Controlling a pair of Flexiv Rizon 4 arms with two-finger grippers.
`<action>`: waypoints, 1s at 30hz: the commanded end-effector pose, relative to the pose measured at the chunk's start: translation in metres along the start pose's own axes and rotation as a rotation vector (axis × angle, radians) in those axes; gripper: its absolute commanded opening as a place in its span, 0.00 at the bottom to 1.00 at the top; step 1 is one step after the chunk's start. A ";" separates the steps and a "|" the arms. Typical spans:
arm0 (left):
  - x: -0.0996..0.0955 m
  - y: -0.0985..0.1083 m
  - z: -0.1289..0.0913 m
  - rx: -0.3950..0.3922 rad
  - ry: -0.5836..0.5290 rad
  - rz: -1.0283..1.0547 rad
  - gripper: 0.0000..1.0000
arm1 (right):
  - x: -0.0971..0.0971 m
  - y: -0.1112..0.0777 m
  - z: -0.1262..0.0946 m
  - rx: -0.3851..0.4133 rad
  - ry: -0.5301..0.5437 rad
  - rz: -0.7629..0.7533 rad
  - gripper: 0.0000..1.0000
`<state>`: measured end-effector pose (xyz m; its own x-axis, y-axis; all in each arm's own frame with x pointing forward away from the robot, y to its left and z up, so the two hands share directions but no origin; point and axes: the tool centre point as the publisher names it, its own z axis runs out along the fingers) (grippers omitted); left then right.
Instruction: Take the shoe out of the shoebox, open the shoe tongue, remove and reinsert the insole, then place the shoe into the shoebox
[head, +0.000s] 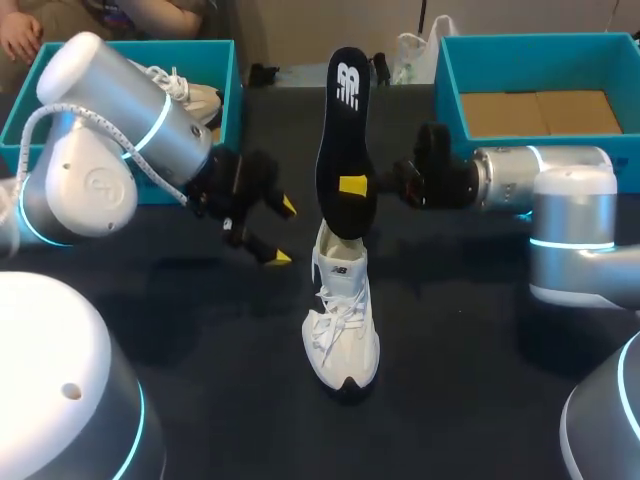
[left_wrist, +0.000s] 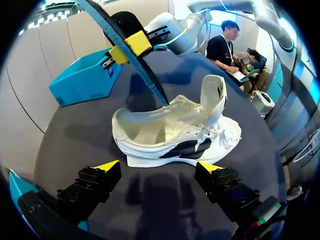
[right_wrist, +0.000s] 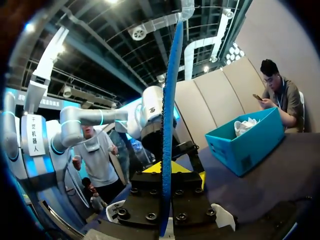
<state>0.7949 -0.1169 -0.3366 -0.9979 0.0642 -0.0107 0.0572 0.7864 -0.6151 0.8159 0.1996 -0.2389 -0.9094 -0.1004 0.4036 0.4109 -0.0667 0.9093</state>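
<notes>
Shoe (head: 342, 335) is out, sitting mid-frame, tongue open. Right gripper (head: 360, 188) is clamped on the insole (head: 345, 140), which stands upright over the shoe's opening (coming out or going back in, can't tell). Left gripper (head: 281, 232) hangs open at centre-left. Boxing it is still to do.

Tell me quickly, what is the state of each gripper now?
Left gripper: open, holding nothing.
Right gripper: closed on the insole.

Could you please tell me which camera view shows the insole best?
The head view: the insole faces the camera whole, upright over the shoe, held in the right jaws. The left wrist view shows it slanted, nearly edge-on; the right wrist view shows only its edge.
</notes>
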 end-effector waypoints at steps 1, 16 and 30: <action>-0.009 -0.002 0.014 -0.016 -0.026 0.000 1.00 | 0.000 0.000 0.001 0.001 0.000 0.001 0.00; -0.015 -0.012 0.023 0.007 -0.037 -0.044 1.00 | -0.021 -0.022 0.003 -0.058 -0.071 -0.069 0.00; -0.012 -0.011 0.029 0.007 -0.024 -0.071 1.00 | -0.028 -0.038 0.002 -0.038 -0.104 -0.083 0.00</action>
<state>0.8048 -0.1408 -0.3486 -0.9999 -0.0063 0.0150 -0.0143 0.7829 -0.6219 0.8271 0.2052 -0.2812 -0.9415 0.0067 0.3370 0.3346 -0.1028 0.9367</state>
